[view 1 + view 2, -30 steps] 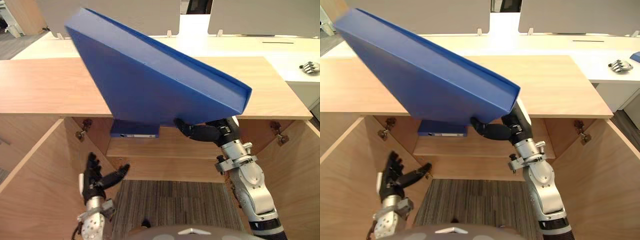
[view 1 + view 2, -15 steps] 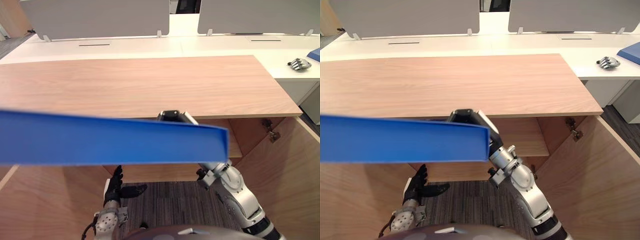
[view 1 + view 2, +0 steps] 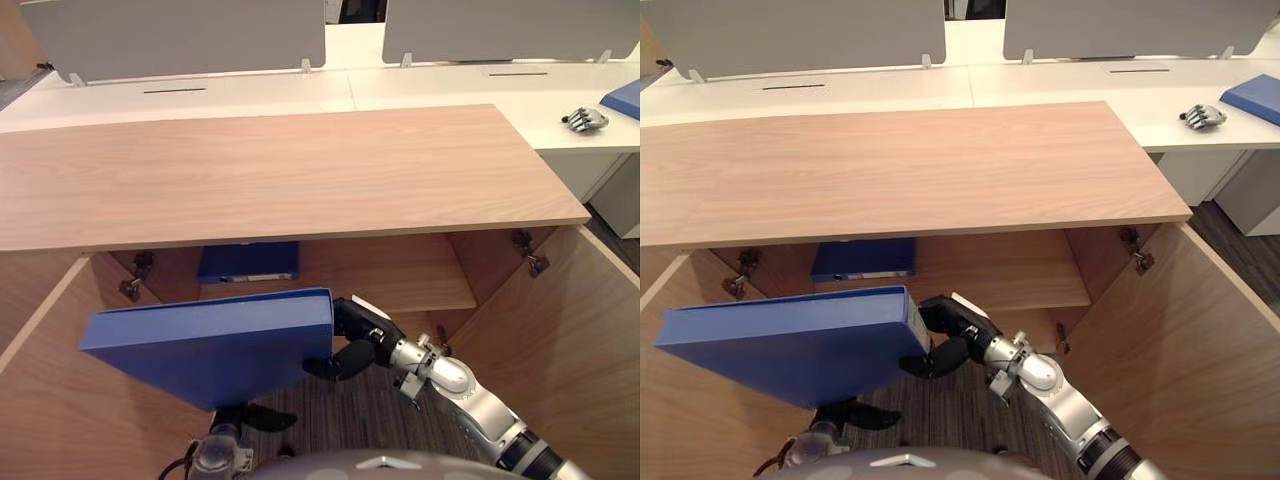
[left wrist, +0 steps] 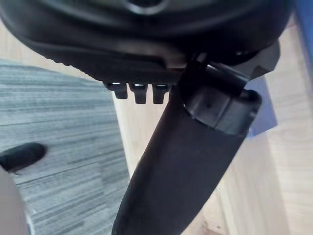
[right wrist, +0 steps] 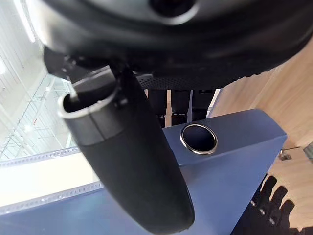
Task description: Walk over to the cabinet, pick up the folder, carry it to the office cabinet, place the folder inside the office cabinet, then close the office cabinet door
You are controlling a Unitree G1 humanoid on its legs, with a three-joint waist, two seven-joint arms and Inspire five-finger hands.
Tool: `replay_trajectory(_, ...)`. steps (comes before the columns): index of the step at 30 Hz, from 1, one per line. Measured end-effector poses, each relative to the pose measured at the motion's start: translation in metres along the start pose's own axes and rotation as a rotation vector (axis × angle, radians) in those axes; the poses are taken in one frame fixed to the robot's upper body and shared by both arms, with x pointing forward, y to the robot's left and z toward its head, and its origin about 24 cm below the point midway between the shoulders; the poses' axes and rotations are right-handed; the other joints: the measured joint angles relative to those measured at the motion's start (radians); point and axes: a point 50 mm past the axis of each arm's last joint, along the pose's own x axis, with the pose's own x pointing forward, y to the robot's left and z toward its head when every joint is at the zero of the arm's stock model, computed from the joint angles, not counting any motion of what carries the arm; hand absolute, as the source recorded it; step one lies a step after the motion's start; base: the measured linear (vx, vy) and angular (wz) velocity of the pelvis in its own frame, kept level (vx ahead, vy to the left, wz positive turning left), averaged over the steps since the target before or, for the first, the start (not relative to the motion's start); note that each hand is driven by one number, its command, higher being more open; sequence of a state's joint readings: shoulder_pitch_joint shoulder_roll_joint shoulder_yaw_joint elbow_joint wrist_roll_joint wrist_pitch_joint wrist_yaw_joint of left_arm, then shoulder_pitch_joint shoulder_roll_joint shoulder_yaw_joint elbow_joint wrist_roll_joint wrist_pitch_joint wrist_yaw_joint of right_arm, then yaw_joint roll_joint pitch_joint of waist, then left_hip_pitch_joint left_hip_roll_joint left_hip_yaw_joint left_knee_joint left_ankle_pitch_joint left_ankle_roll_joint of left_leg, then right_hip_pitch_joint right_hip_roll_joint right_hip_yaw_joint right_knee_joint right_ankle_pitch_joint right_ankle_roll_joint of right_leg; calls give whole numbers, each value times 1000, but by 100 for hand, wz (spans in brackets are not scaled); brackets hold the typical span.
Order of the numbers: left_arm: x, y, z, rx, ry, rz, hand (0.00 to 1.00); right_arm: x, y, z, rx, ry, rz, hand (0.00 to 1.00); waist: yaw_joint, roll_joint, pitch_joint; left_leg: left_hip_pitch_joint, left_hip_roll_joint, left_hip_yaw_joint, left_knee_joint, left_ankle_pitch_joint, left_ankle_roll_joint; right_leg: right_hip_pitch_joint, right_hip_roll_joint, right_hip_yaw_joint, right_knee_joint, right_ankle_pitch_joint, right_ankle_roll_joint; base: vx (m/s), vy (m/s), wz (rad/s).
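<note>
Here, the blue folder hangs in the open front of the office cabinet, below its wooden top and between its two swung-out doors, turned on edge with a tilt and resting on nothing. The right hand has it by the spine end: the fingers are behind the far cover while the thumb presses on the near one. A second blue folder lies on the cabinet's inner shelf, behind the held one and apart from it. The left hand shows low under the held folder, above the grey carpet, its fingers loosely spread and holding nothing. Behind the cabinet stands a white bench carrying a loose robot hand.
</note>
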State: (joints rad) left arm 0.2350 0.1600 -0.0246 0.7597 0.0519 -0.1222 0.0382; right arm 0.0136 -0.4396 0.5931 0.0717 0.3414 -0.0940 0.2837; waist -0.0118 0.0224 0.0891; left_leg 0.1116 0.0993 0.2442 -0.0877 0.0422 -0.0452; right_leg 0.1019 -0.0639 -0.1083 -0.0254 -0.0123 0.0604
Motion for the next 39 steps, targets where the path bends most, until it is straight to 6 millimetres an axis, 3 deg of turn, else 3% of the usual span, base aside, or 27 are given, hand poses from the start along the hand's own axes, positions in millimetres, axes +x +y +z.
replay_trajectory(4,0,1,-1,-1,9,6,100,-1,-12,-6,-49,32,-80,0,4,-1,44,-31,0,0,1,5,0,-35,0,0,10,1,-2,-9,0,0)
replay_trajectory(7,5,6,9,-17,-18,33,100,-2,-24,-5,-75,35,-164,0,12,-13,105,-136,8,-1,65,-3,1,-138,-5,4,74,-6,-9,-74,-8,-3)
replay_trajectory(11,20,11,47,-41,-121,75,100,3,-48,16,-140,-24,-278,0,12,-12,231,-312,28,-11,265,-67,14,-310,-19,10,258,-59,-16,-131,-9,-2)
replay_trajectory(18,27,17,99,-154,-291,124,100,17,-71,63,-84,-244,-490,0,12,1,335,-597,56,-22,496,-121,23,-614,-40,26,513,-125,-29,-151,-24,-1)
replay_trajectory(25,19,6,131,-307,-420,136,100,15,-63,104,12,-463,-532,0,37,12,368,-803,108,-39,664,-168,26,-805,-36,7,643,-159,-45,-84,-12,-3)
replay_trajectory(28,-2,8,163,-369,-597,131,100,10,-67,133,127,-639,-552,0,59,23,379,-889,116,-56,719,-185,28,-883,-39,-1,697,-177,-48,-36,11,7)
replay_trajectory(30,-21,14,181,-408,-733,145,100,2,-79,153,198,-764,-602,0,72,39,391,-925,117,-69,749,-201,28,-911,-45,-10,730,-196,-49,-12,21,13)
replay_trajectory(39,-37,23,191,-481,-836,147,100,-16,-104,196,461,-1066,-574,0,104,42,393,-1008,114,-72,795,-222,28,-992,-68,-31,790,-228,-51,58,20,5)
